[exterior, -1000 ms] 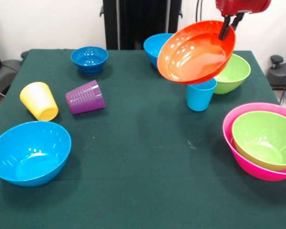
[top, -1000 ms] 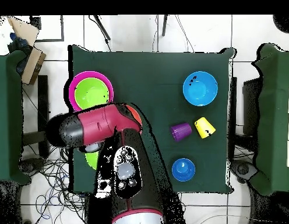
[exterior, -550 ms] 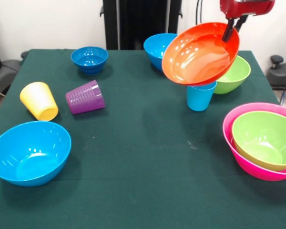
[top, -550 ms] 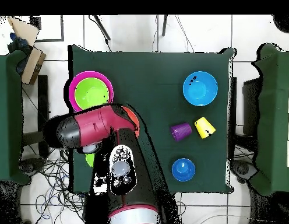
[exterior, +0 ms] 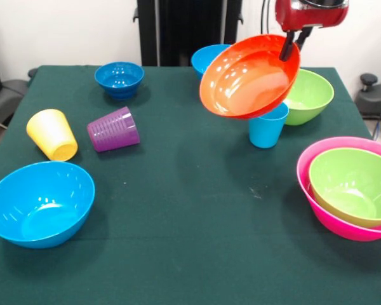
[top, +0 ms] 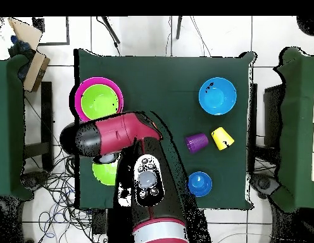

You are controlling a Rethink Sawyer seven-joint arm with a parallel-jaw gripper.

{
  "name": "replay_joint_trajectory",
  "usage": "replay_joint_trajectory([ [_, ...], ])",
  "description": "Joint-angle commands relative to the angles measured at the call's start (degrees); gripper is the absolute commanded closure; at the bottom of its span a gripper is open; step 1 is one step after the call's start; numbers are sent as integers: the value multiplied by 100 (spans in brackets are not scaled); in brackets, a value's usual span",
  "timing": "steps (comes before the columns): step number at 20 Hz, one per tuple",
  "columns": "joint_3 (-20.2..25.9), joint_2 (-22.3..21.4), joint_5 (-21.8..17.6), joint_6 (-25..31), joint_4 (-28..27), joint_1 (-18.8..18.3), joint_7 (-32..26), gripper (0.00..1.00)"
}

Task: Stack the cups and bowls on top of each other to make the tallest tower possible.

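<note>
While the fingers (exterior: 289, 43) stay clamped on the rim of the orange bowl (exterior: 249, 77), held tilted above the light blue cup (exterior: 267, 129), only one lime bowl (exterior: 352, 185) sits nested in the pink bowl (exterior: 312, 194); everything else lies unstacked on the counter (exterior: 190, 216)

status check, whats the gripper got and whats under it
Gripper shut on orange bowl rim, bowl tilted, in the air. Upright light blue cup just below it, lime green bowl beside. No tower yet.
</note>
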Motion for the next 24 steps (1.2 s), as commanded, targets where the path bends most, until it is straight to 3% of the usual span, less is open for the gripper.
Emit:
replay_joint_trajectory([
  [1,26,412,-423,-398,108,-142,150,100],
  [9,-41,379,-502,-633,357,-180,148,100],
  [24,-147,285,-487,-664,437,165,257,100],
])
